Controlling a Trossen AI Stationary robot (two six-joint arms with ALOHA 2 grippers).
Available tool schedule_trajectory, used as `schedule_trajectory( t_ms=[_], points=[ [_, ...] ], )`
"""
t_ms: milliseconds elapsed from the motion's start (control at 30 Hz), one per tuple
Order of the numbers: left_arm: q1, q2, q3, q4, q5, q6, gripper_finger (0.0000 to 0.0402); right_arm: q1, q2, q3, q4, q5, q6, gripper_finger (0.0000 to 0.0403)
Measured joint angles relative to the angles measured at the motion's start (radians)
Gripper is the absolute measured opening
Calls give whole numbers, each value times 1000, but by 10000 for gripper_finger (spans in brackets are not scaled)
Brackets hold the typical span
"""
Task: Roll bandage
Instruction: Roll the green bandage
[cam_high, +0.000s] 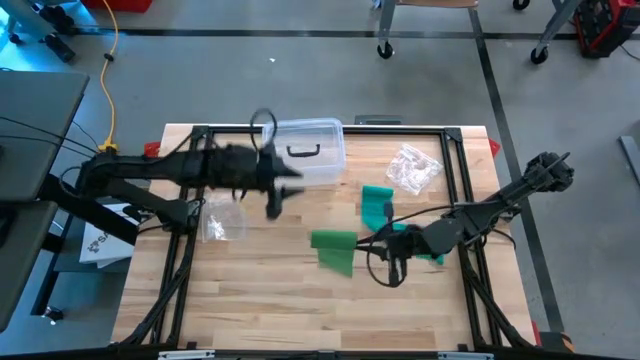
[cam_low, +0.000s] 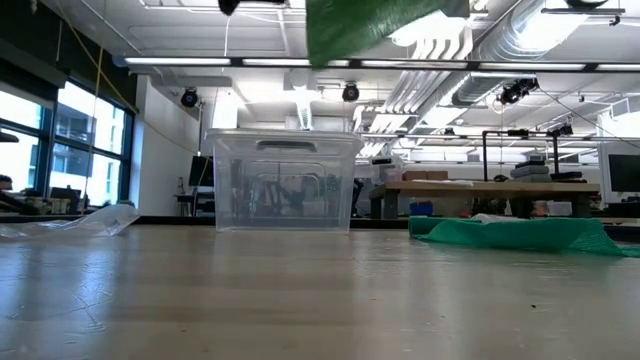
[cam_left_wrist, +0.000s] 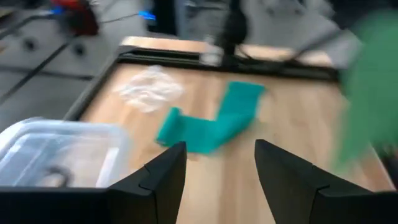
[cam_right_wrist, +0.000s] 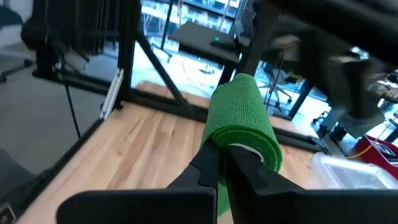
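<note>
My right gripper (cam_high: 392, 250) is shut on a green bandage (cam_high: 335, 250), held up over the middle of the table; in the low view only its hanging cloth (cam_low: 380, 25) shows at the top. A teal bandage (cam_high: 378, 205) lies loose and bent on the wood near the right side, also seen in the low view (cam_low: 520, 235) and the left wrist view (cam_left_wrist: 211, 124). My left gripper (cam_high: 275, 198) hovers open in front of the clear box, its fingers (cam_left_wrist: 165, 171) apart with nothing between them, pointing toward the teal bandage. My right gripper pinches the green bandage at its rolled part (cam_right_wrist: 245, 140) between its two shut fingers (cam_right_wrist: 211, 165). The roll runs on past the fingertips, roughly along them, with a pale core showing at the near end. The bandage is lifted clear of the table, and loose cloth hangs from it.
A clear plastic box (cam_high: 310, 150) with a dark handle stands at the far middle. Crumpled plastic bags lie at the far right (cam_high: 415, 168) and at the left (cam_high: 222, 222). Black frame rails (cam_high: 465, 190) run along the table's sides. Bare wood lies toward the near edge.
</note>
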Motion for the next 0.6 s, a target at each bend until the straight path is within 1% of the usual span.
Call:
schedule_trajectory(
  t_ms=[67,100,167,200,267,333,400,500,600],
  points=[
    [-89,12,-13,16,-32,44,174,0,-30,0,1,0,-3,0],
    [-135,20,-24,40,-70,70,170,0,-46,0,3,-1,-6,0],
    [-220,43,-60,132,-190,121,164,0,-73,0,7,-4,-10,0],
    [-260,55,-88,216,-262,157,161,0,-86,0,10,-14,-14,0],
    [-342,86,-142,473,-363,274,157,0,-103,0,12,-44,-25,0],
    [-410,124,-187,715,-412,420,154,0,-117,0,9,-83,-33,0],
    [-460,166,-211,910,-462,540,152,0,-132,0,9,-109,-34,0],
    [-509,213,-219,1068,-518,687,152,0,-146,0,16,-134,-34,0],
    [-524,250,-214,1158,-522,773,152,0,-148,0,30,-176,-35,0]
  ],
)
